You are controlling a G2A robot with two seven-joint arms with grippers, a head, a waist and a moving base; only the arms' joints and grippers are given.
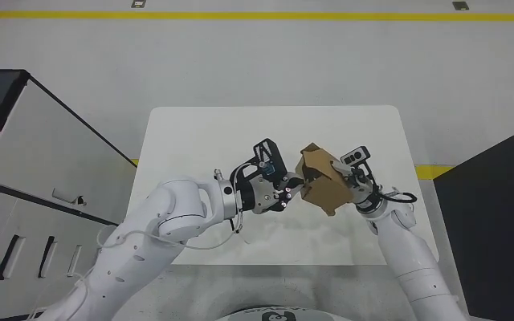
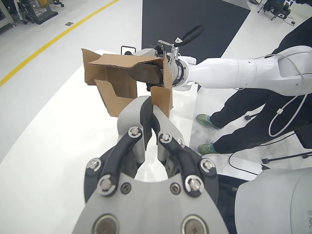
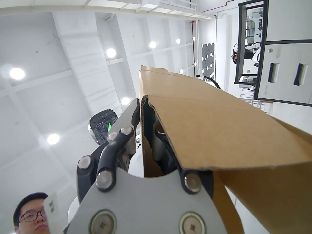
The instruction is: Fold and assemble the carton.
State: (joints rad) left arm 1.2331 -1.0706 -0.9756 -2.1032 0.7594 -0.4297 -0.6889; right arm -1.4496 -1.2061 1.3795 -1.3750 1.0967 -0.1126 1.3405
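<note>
Closest to my left wrist camera sits the left gripper (image 2: 150, 104), closed down almost fully and, as far as I can judge, pinching the lower edge of a loose flap (image 2: 162, 98) of the carton (image 2: 114, 76). Beyond it, the right gripper (image 2: 156, 70) is clamped on the opposite wall, reaching partly inside the box (my right wrist camera agrees, with the corrugated edge running straight through its grip). So the carton is held up between both arms over the right half of the white table (image 1: 201, 136), and it looks lifted off the surface. It is only half-formed: the walls stand as a rough tube, but several flaps stick out unfolded and the end facing me is open. I judge this to be the middle of the folding step, with the body squared roughly and the end flaps not yet brought in. The next move calls for the right arm to brace the wall while the left swings its flap inward across the open end, without crushing the crease or tugging the wall out of the right grip.
</note>
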